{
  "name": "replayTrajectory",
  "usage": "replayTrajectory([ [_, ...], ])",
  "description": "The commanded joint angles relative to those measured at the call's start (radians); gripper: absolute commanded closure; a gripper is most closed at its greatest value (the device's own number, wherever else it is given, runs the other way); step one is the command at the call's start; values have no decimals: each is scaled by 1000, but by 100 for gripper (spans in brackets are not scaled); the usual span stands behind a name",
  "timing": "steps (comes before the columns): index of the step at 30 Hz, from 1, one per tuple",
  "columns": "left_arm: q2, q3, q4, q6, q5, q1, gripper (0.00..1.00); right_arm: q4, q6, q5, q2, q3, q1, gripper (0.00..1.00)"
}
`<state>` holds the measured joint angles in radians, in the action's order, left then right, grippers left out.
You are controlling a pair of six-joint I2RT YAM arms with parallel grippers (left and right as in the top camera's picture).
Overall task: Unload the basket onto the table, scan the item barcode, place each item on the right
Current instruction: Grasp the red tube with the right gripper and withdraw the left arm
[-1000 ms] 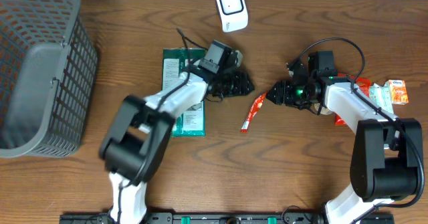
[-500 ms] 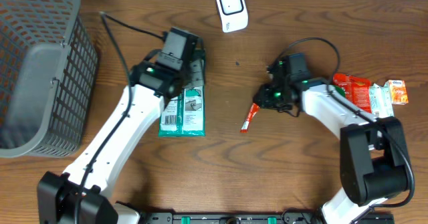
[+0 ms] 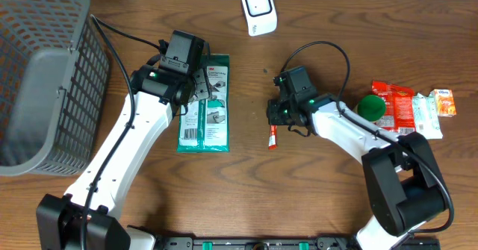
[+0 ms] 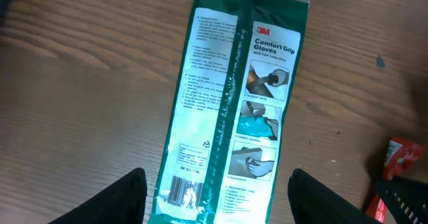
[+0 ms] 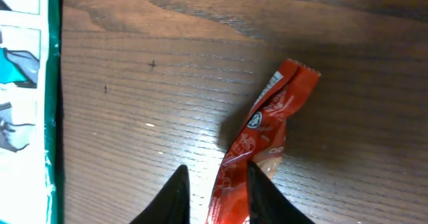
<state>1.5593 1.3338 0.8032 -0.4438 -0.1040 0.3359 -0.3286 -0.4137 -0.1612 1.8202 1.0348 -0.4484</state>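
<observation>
A: How do the arms sit?

B: The left arm (image 3: 127, 149) reaches up from the near edge and bends inward, so the left gripper (image 4: 217, 197) hangs over the glove packet (image 3: 213, 123). The right arm (image 3: 351, 134) stretches in from the right, low across the table (image 3: 321, 198), and the right gripper (image 5: 217, 190) points down at the red sachet (image 5: 267, 124).

A: And the jaws?

B: The left ones are spread wide, one finger (image 4: 127, 197) to each side of the packet's near end, gripping nothing. The right ones are drawn in narrow, straddling the sachet's near end. I cannot tell whether they actually pinch it.

A: Where is the sachet, and how does it lie?

B: It lies flat on the wood near the table's middle, right of the packet and apart from it. In the wrist view its long axis runs from between the fingers away and slightly right, crimped end farthest.

A: The packet?

B: Lying flat, its long axis runs near-to-far. The title end points toward the white scanner (image 3: 258, 10) at the far edge, and the barcode (image 4: 182, 190) is at the near end.
</observation>
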Motion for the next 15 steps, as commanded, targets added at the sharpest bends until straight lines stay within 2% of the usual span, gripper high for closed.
replayTrajectory([
  [1,-11,-2,4,7,-18,-5,29,0,-11,60,-1,-2,-5,81],
  [2,-11,-2,4,7,-18,-5,27,-1,-12,59,-1,-2,-5,81],
  [4,-11,-2,4,6,-18,-5,27,-5,-12,59,-1,-2,-4,73],
  [9,-11,-2,3,7,-24,-6,23,-24,-23,59,0,-2,-15,74],
  [13,-11,-2,0,6,-128,-6,22,-27,-37,65,0,-2,-42,76],
  [15,-11,-2,2,6,-152,-6,16,-28,-43,93,0,-2,-53,76],
])
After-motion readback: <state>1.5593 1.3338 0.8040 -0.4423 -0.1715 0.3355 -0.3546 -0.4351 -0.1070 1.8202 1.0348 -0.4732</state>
